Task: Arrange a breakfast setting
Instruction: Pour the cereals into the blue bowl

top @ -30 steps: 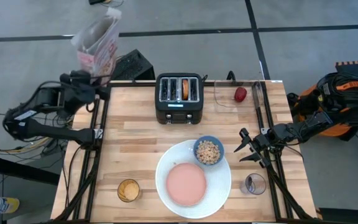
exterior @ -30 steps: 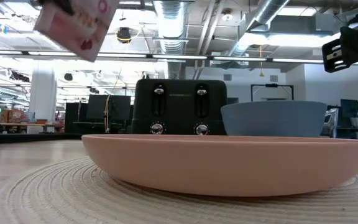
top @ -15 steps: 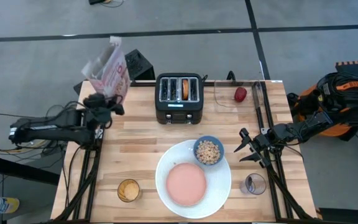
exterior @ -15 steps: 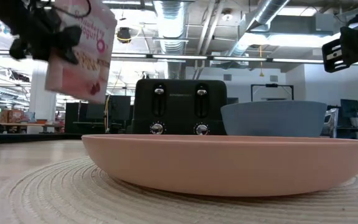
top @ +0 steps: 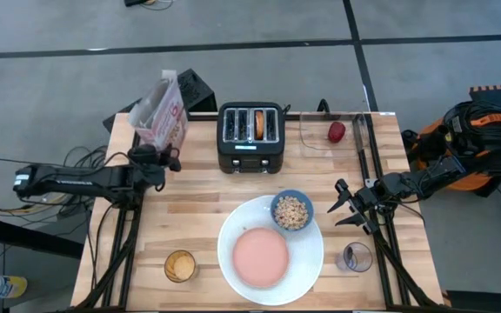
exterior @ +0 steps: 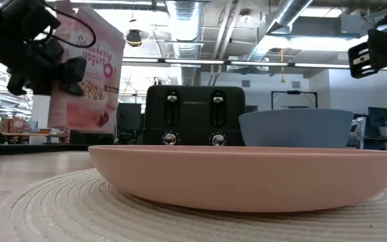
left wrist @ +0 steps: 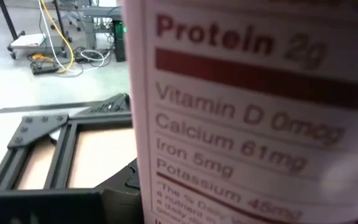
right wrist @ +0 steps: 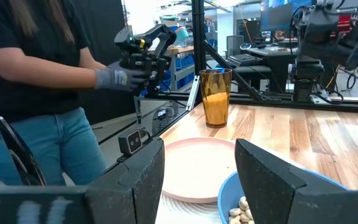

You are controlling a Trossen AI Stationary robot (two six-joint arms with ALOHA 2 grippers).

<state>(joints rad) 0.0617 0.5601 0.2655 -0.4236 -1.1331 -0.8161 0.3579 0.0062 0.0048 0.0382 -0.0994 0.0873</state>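
Your left gripper (top: pixel 157 156) is clamped on the cereal box (top: pixel 164 111), and over the last second the box has come down from high off the table's back-left corner to stand nearly upright on or just above that corner; the low view cannot settle whether its base touches the wood. The left wrist view shows the box's nutrition panel pressed close in front of the camera, so the grip is tight and near.

That move reads as putting the box away: the small blue bowl (top: pixel 292 211), well to the right of your left gripper and nearer the front edge, already holds cereal. It sits on the rim of the large round white plate (top: pixel 312 261), just clear of the smaller pink plate (top: pixel 261 257) that lies on the white one.

Right of the box stands the toaster (top: pixel 250 135) with the toasted bagel half (top: pixel 258 123) upright in a slot. The small red fruit (top: pixel 337 131) lies to the right of the toaster.

Your right gripper (top: pixel 348 207) has not moved; it hangs with fingers spread, just beside the bowl. I judge the bagel and fruit remain to be placed.
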